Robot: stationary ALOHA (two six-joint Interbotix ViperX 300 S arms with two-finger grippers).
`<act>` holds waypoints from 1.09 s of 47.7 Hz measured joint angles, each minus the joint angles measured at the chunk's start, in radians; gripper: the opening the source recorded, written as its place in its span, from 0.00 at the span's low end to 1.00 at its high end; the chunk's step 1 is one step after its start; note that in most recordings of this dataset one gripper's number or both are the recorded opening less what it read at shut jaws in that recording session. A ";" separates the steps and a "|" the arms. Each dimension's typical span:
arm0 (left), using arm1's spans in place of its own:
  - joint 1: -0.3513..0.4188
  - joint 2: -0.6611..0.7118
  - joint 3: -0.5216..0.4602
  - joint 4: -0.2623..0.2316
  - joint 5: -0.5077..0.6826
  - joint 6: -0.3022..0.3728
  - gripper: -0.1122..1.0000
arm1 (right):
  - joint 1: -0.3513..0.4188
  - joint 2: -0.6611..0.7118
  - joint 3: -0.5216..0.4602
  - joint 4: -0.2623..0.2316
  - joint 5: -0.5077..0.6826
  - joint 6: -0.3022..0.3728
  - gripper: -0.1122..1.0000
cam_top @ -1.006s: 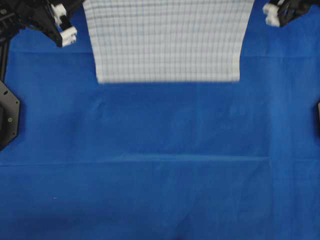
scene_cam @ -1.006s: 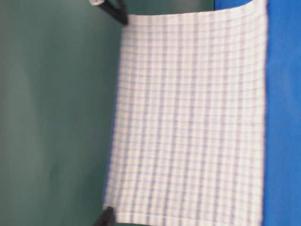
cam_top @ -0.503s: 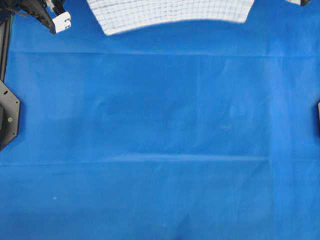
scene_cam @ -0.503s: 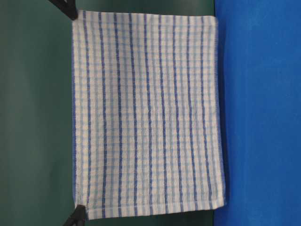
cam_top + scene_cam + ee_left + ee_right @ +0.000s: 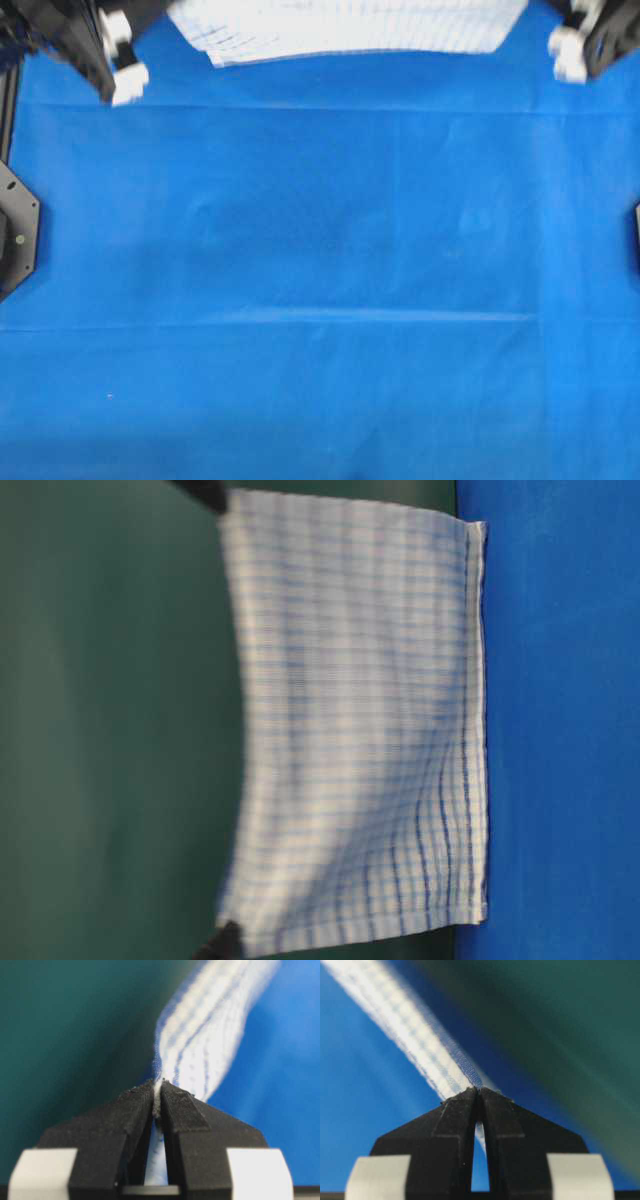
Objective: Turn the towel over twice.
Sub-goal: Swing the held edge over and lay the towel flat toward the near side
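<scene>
Towel (image 5: pixel 350 730) blurred, its upper part cut off overhead. Left gripper (image 5: pixel 159 1091) and right gripper (image 5: pixel 478 1091) each pinch a corner between closed fingertips.

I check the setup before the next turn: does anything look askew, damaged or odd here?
Nothing looks damaged. The white blue-striped cloth towel hangs from two corners, pinched by the left hand and the right hand. Its bottom hem is at the blue table covering.
</scene>
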 measured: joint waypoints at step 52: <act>-0.729 0.446 0.201 -0.008 -0.181 -0.505 0.13 | 0.718 0.445 0.192 0.026 -0.230 0.534 0.15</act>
